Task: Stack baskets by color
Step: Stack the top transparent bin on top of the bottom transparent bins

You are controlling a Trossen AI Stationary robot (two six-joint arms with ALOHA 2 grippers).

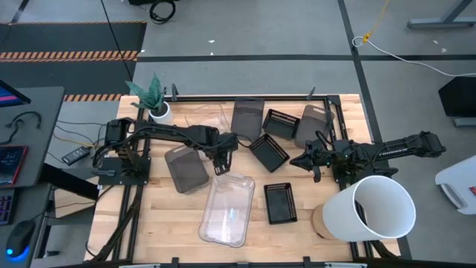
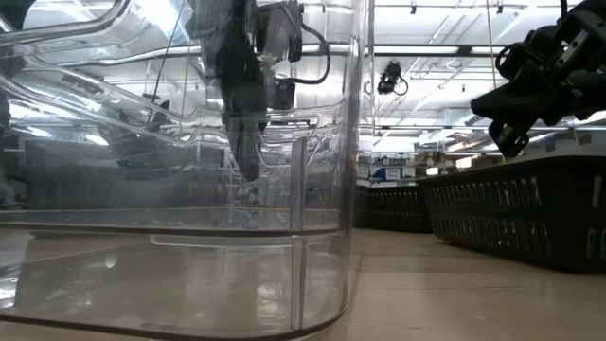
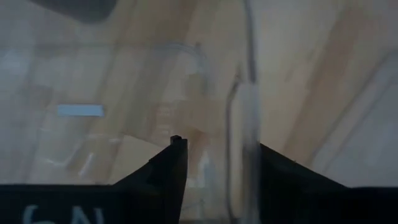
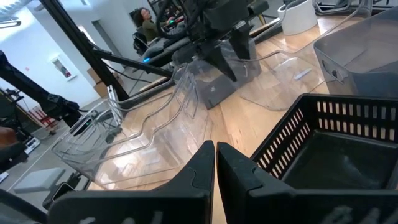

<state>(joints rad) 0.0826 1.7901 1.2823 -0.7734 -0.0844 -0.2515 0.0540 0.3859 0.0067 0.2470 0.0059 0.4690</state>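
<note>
Clear basket (image 1: pixel 227 210) nearest camera; left gripper (image 1: pixel 221 168) at its far rim, fingers spread astride wall. Right gripper (image 1: pixel 306 161) closed, empty, beyond it. Step: grasping clear basket; next, clamp and lift.

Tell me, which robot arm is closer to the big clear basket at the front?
Left. The left gripper sits at the clear basket, fingers astride its far rim; the right gripper is off to its side, past two black baskets.

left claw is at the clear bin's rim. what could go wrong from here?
1. The left claw straddles the rim of the clear basket with its jaws apart; lifting by one end wall may tilt or drop it.
2. The grey basket lies close beside that arm; a swing could knock it.
3. The right claw, shut, hovers beside a black basket.
</note>
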